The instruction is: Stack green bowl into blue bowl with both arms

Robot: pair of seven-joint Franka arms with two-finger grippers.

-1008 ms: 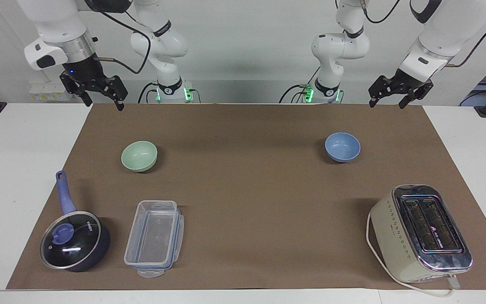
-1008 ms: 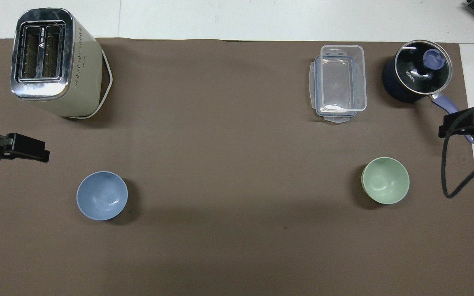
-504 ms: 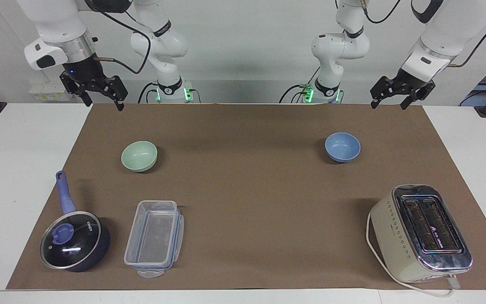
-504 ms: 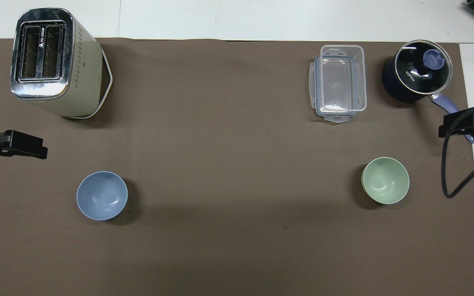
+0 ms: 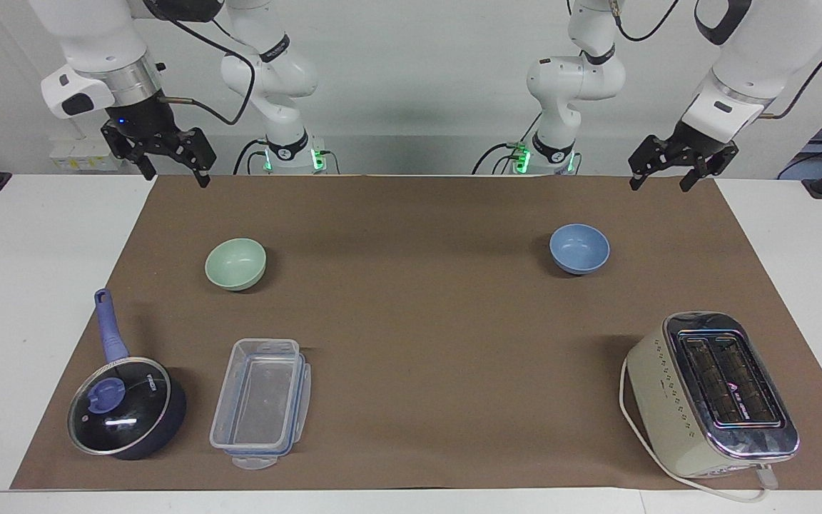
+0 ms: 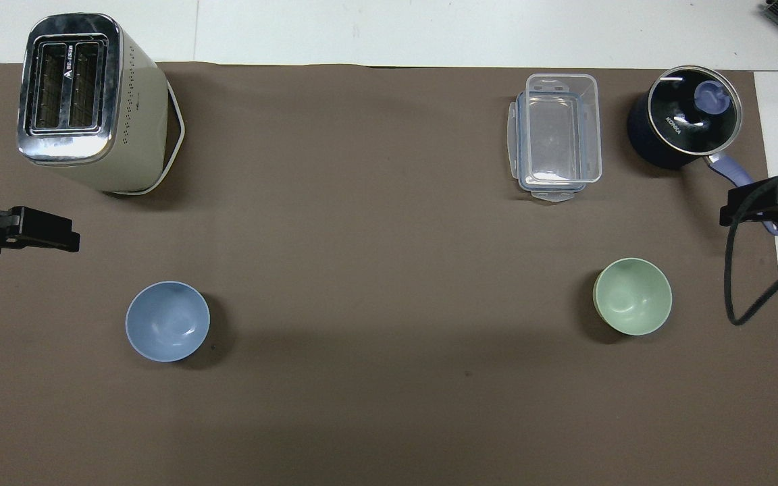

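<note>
Since a second ago I see my left gripper (image 5: 675,173) has drifted a little away from the robots; the right gripper (image 5: 170,165) has not moved. Both hang high with fingers spread wide, holding nothing, over the middle of the mat's (image 5: 418,214) left and right edges. I count two bowls, one pot (image 5: 129,407), one clear container (image 5: 262,403), one toaster (image 5: 711,392). The green bowl (image 5: 235,263) sits toward the right arm's end, the blue bowl (image 5: 579,248) toward the left arm's, well apart. Between them I have bare mat; the pot, container and toaster line the edge farthest from the robots.
</note>
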